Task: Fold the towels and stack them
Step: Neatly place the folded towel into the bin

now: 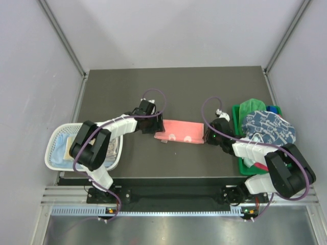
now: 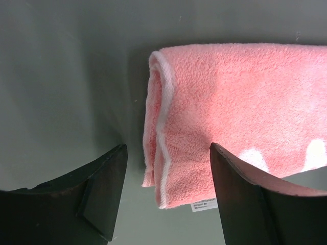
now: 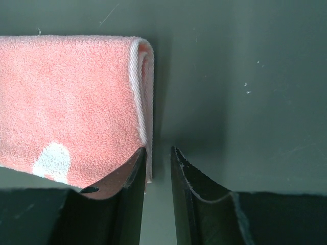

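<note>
The pink towel (image 1: 180, 131) lies flat on the table (image 1: 153, 87) as a long, narrow strip, so at least one fold looks done. It stretches between the two hands, one short end at each.

The left hand (image 1: 153, 124) hangs over its end with the jaws wide apart. In its wrist view the doubled edge and the small label of the towel (image 2: 240, 102) sit under the gap, and nothing is gripped. The right hand (image 1: 210, 133) has only a narrow slit between its fingers. One finger lies over the border of the towel (image 3: 66, 92), but we see bare table in the slit, so we judge it holds nothing.

Behind the right hand, a navy patterned towel (image 1: 268, 128) and a green towel (image 1: 250, 106) lie unfolded on the green bin (image 1: 236, 115). Behind the left hand, the white basket (image 1: 55, 133) holds some pale cloths (image 1: 64, 145), perhaps finished ones.

We judge the task is near its middle: this strip probably needs another fold, then stacking, and the other towels wait.
</note>
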